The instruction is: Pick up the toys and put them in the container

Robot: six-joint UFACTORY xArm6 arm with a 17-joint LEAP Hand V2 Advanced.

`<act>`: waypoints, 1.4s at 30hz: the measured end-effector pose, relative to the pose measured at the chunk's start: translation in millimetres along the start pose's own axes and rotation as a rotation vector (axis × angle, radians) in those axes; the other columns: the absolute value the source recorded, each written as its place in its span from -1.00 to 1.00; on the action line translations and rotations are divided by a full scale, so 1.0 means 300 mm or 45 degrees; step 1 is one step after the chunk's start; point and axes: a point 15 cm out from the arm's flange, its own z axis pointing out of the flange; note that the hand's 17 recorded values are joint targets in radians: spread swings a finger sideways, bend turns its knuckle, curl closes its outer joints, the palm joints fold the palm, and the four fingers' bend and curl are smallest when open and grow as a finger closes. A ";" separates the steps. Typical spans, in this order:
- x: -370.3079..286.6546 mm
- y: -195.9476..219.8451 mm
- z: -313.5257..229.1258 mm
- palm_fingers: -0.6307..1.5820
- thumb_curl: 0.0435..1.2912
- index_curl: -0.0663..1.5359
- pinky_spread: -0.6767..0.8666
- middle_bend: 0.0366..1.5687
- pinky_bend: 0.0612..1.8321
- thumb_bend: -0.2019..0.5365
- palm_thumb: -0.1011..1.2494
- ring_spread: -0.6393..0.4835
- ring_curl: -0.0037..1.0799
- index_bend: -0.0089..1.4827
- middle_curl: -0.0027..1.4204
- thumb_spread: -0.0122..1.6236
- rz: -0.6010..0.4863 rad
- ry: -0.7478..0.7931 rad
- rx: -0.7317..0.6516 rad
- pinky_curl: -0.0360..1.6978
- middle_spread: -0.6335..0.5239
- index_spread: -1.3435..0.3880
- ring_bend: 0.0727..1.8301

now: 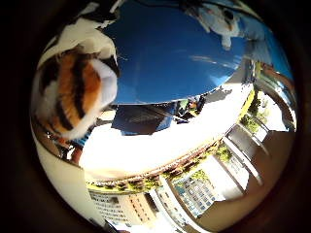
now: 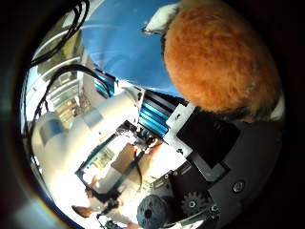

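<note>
Evidently the carry step is in hand: a striped orange plush tiger [image 1: 73,90] fills much of both palm views, pressed close against the palm, with the blue table [image 1: 170,53] behind it. The hand [image 2: 209,157] shows black and geared parts right beside the fur, but whether its fingers curl round the toy cannot be told. No container shows in either view. Another pale toy [image 1: 221,19] lies on the blue surface, well apart. Next, the hand would need to find the container and let go over it.
</note>
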 end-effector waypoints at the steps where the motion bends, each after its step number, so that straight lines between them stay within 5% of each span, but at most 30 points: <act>1: -0.028 -0.005 -0.038 0.40 -0.04 -0.25 0.10 0.45 0.67 -0.46 0.65 -0.08 0.64 -0.29 0.47 0.35 -0.017 -0.005 0.012 -0.11 -0.42 -0.69 0.45; 17: -0.303 -0.225 -0.792 0.29 0.13 0.25 0.04 0.60 0.78 -0.48 0.62 -0.10 0.68 -0.29 0.61 0.39 -0.089 -0.006 0.475 0.01 -0.38 -0.92 0.61; 31: -0.414 -0.781 -1.113 0.25 0.22 0.61 0.02 0.66 0.80 -0.49 0.60 -0.09 0.63 -0.35 0.61 0.38 -0.033 -0.129 0.706 0.04 -0.33 -1.00 0.68; 42: -0.477 -1.283 -1.225 0.25 0.25 0.78 0.02 0.69 0.80 -0.54 0.52 -0.08 0.59 -0.39 0.59 0.34 0.035 -0.031 1.069 0.06 -0.30 -0.99 0.70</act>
